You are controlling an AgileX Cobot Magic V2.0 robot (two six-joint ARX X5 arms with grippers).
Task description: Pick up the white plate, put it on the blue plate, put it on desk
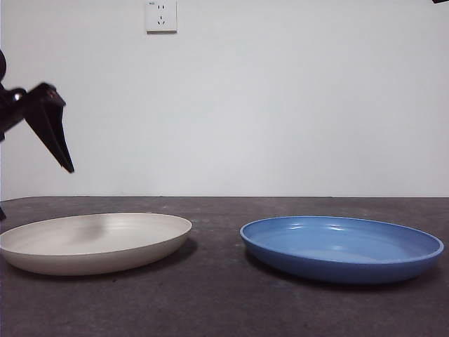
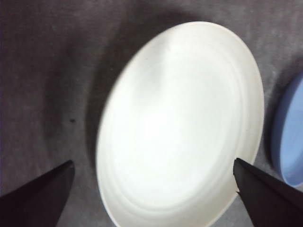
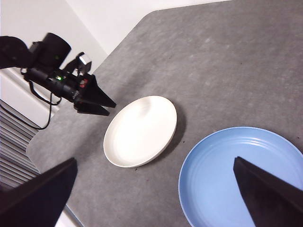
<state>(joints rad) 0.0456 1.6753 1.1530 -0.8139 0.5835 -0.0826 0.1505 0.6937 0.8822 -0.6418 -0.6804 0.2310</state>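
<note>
The white plate point(image 1: 95, 242) lies flat on the desk point(image 1: 224, 302) at the left, and the blue plate point(image 1: 342, 247) lies beside it at the right with a gap between them. My left gripper point(image 1: 49, 126) hangs open well above the white plate's left rim, holding nothing. From the left wrist view the white plate point(image 2: 180, 123) fills the space below the left gripper point(image 2: 153, 161), with the blue plate's edge point(image 2: 289, 137) at the side. My right gripper point(image 3: 154, 161) is open and high over both plates point(image 3: 140, 131) point(image 3: 236, 175); it is only a black tip point(image 1: 440, 1) in the front view.
A white wall with a socket point(image 1: 161, 15) stands behind the desk. In the right wrist view the desk's curved edge point(image 3: 47, 142) runs close beyond the white plate, below the left arm point(image 3: 57, 71) and its cable.
</note>
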